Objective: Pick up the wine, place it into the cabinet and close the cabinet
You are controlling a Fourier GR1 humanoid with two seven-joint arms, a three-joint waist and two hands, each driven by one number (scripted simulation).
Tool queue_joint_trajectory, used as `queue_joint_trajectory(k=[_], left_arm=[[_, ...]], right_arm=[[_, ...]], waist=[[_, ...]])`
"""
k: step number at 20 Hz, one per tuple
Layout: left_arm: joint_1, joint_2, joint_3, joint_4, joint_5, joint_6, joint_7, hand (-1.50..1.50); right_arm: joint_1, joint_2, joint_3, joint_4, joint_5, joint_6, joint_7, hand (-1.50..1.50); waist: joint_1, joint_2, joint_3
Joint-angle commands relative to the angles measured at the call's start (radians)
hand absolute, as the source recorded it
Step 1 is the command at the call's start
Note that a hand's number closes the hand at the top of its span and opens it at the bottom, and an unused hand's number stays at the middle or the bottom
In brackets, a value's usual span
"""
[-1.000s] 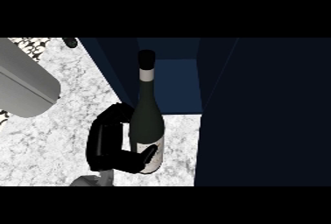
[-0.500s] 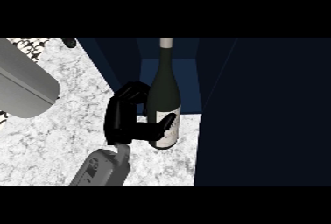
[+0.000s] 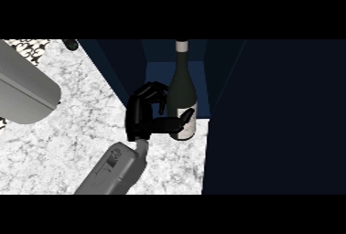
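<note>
One wine bottle (image 3: pixel 181 93) is held at the cabinet's opening, at 12 o'clock, its top in the dark cabinet (image 3: pixel 162 68). One hand (image 3: pixel 150 116), the left, curls round it. The bottle's left side is partly hidden.

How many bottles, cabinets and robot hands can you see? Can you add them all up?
Bottles: 1, the wine
Cabinets: 1, the cabinet
Hands: 1, the left hand, curled round the wine
Total: 3
</note>
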Motion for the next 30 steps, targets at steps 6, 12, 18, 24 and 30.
queue_joint_trajectory(k=[6, 12, 18, 24, 30], left_arm=[[-0.096, 0.0, -0.034, 0.245, 0.157, 0.015, -0.173, 1.5], [-0.064, 0.0, -0.016, 0.307, 0.268, -0.056, -0.264, 1.5], [-0.184, 0.0, -0.012, 0.438, 0.371, -0.051, -0.294, 1.5], [-0.216, 0.0, 0.003, 0.489, 0.403, -0.089, -0.302, 1.5], [-0.379, 0.0, 0.032, 0.605, 0.446, -0.068, -0.258, 1.5]], right_arm=[[0.073, 0.007, -0.013, -0.171, -0.101, 0.01, 0.038, -1.5], [0.061, -0.011, -0.046, -0.17, -0.16, 0.037, 0.07, -1.5], [0.093, 0.016, -0.004, -0.187, -0.114, 0.03, 0.063, -1.5], [0.044, 0.002, -0.099, -0.201, -0.194, 0.03, 0.089, -1.5], [0.066, -0.006, -0.102, -0.168, -0.202, 0.069, 0.07, -1.5]], waist=[[-0.008, 0.003, 0.0], [0.001, 0.003, -0.001], [-0.009, 0.002, 0.0], [0.0, 0.003, 0.0], [-0.01, 0.004, 0.0]])
